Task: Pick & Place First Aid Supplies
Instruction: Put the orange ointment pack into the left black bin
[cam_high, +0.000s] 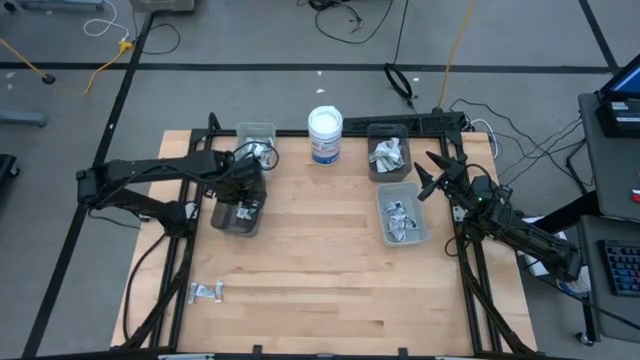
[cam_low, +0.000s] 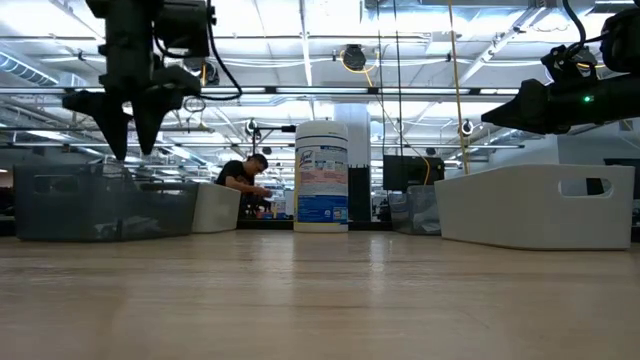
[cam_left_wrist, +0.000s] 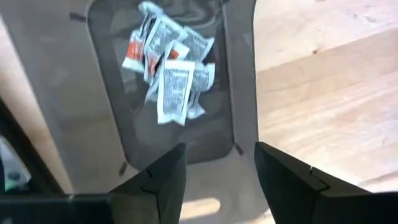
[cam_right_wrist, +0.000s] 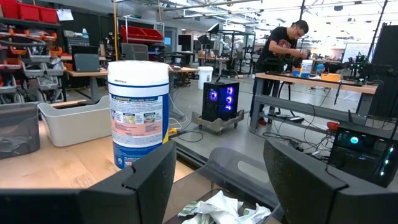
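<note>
Small white packets with red and dark print lie heaped (cam_left_wrist: 171, 68) in a dark grey bin (cam_high: 238, 215) (cam_left_wrist: 239, 93). My left gripper (cam_high: 243, 208) (cam_left_wrist: 217, 180) (cam_low: 130, 135) hangs open above that bin's near end, fingers pointing down and holding nothing. More packets lie in a pale bin (cam_high: 256, 140), a dark bin (cam_high: 388, 155) and a clear bin (cam_high: 402, 215). Two packets (cam_high: 207, 291) lie flat on the table near its left front. My right gripper (cam_high: 426, 176) (cam_right_wrist: 214, 168) is open and held up at the table's right side, beside the clear bin.
A white round tub with a blue label (cam_high: 325, 135) (cam_low: 321, 176) (cam_right_wrist: 138, 112) stands at the table's far middle. Bare wood (cam_high: 320, 270) spans the middle and near part. A person (cam_low: 245, 185) works in the room beyond the table.
</note>
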